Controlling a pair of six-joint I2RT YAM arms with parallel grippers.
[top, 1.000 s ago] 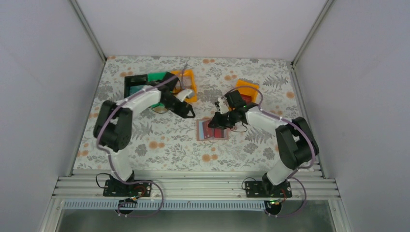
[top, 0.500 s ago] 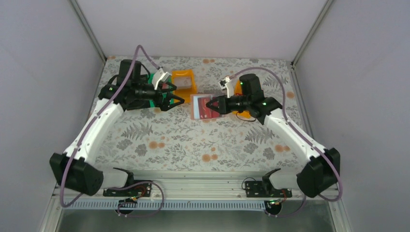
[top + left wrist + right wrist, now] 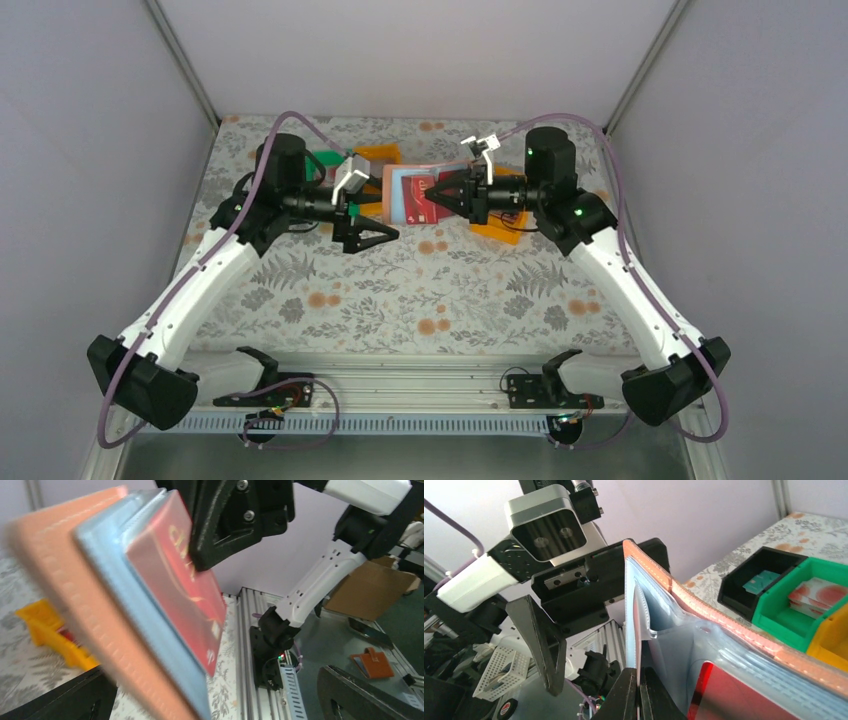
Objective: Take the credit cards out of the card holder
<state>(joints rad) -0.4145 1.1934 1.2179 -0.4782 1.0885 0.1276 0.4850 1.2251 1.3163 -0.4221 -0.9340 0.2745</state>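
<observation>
Card holder (image 3: 393, 195): brownish-pink, open, raised above the tabletop between both arms.
Tabletop (image 3: 400, 300): floral pattern.
Left claw (image 3: 385, 232): fingers wide apart, empty, just beside the holder.
Right claw (image 3: 432, 195): clamped on the holder's clear sleeve edge.
Credit card (image 3: 185, 595): dark red, in the front sleeve.

"Can anything pass between the left gripper (image 3: 385, 222) and the card holder (image 3: 394, 203)?"

"Only through a narrow gap. The right gripper (image 3: 429, 195) blocks the holder's far side, and an orange bin (image 3: 503, 232) lies beneath."
</observation>
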